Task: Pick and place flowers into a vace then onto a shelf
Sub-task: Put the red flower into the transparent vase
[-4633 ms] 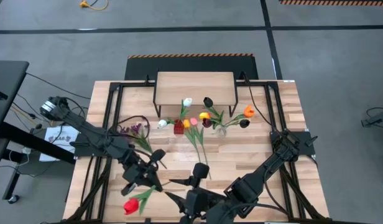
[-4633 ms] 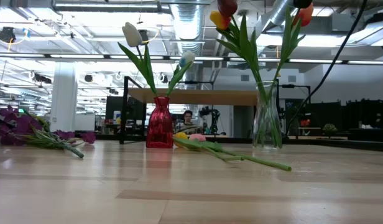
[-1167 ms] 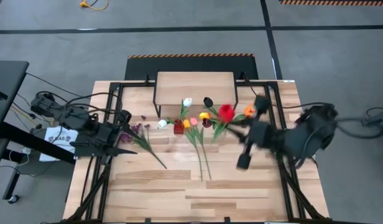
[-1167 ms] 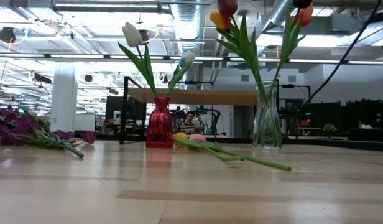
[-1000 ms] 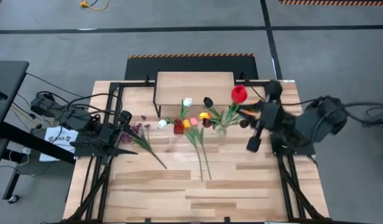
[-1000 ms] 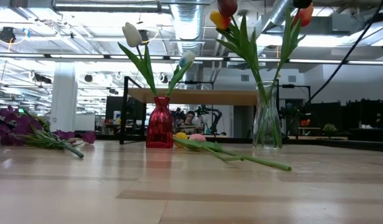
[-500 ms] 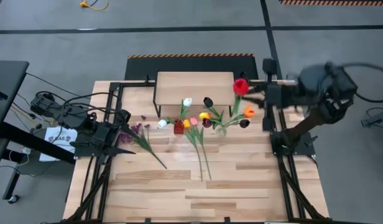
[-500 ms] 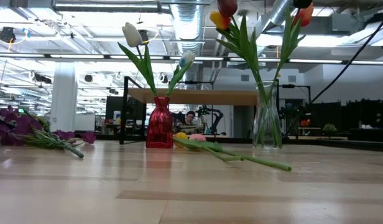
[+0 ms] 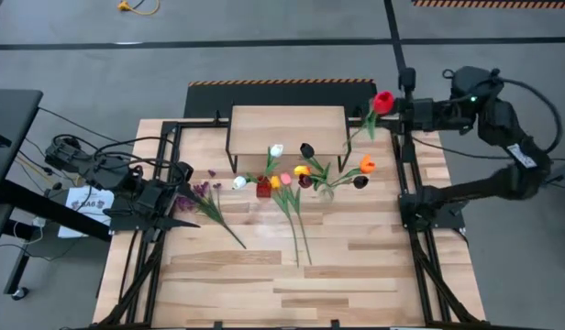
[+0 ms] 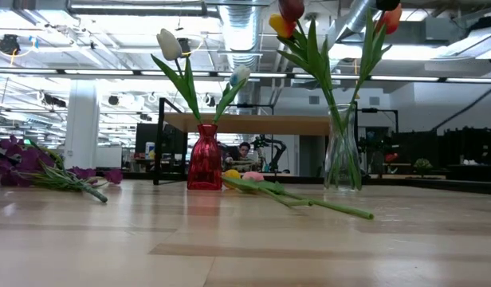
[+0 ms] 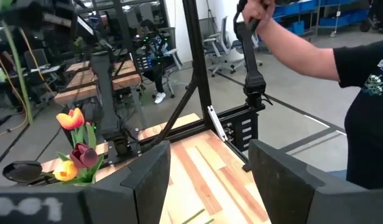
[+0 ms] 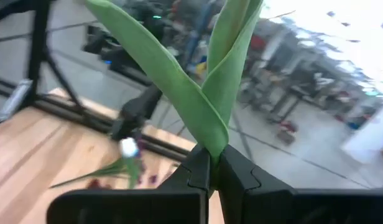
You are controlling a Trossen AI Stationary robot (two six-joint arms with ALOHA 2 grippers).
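One red tulip (image 9: 383,102) is clamped in the right gripper (image 9: 399,108) above the counter's (image 9: 356,275) far right corner; the left gripper (image 11: 207,168), fingers apart, waits at the left edge.

From table height I am looking across the plank tabletop (image 10: 245,239), where a red vase (image 10: 204,163) is standing upright holding two white tulips (image 10: 170,44), and a clear glass vase (image 10: 342,155) to its right is holding yellow, dark red and orange tulips (image 10: 287,20). Two loose tulips (image 10: 297,199) are lying between the vases, stems toward me. A purple bunch (image 10: 38,169) is lying at far left, and the shelf (image 10: 253,123) is standing behind the vases.
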